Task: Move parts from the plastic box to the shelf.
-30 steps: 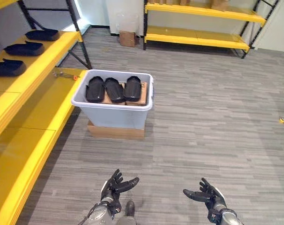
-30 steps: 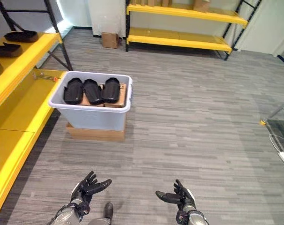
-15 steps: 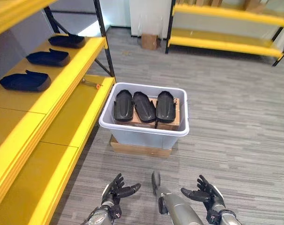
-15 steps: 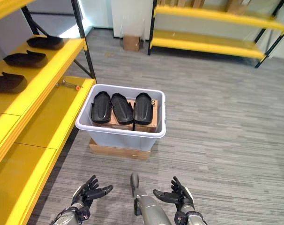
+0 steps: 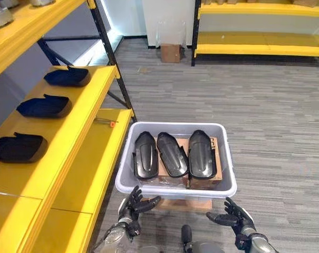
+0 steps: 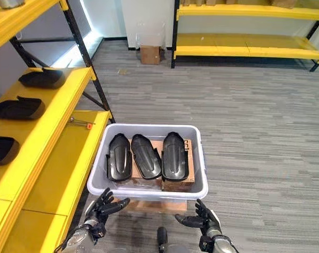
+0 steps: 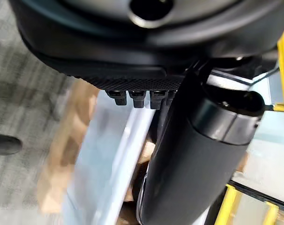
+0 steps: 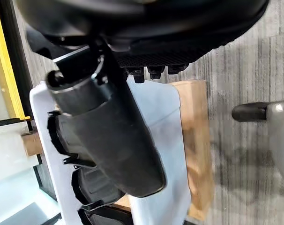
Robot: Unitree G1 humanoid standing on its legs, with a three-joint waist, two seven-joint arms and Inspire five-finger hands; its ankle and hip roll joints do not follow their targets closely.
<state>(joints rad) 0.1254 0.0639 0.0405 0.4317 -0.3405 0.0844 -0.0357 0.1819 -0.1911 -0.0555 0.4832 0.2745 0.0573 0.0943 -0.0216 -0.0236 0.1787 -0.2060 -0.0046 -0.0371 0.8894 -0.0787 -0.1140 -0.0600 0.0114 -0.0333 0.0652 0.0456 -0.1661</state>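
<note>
Parts: three black parts (image 5: 173,154) lie side by side in your box, resting on cardboard cartons (image 5: 214,158) inside it.
Box: the pale plastic box (image 5: 175,188) sits on a flat cardboard slab (image 5: 187,204) on the floor, just beside the shelf.
Shelf: the yellow shelf (image 5: 78,126) at your left carries three more dark parts (image 5: 45,106) in a row.
Left hand: your left hand (image 5: 132,204) hangs released, fingers spread, near the box's front wall.
Right hand: your right hand (image 5: 233,216) is released too, empty, near the box's front corner.
</note>
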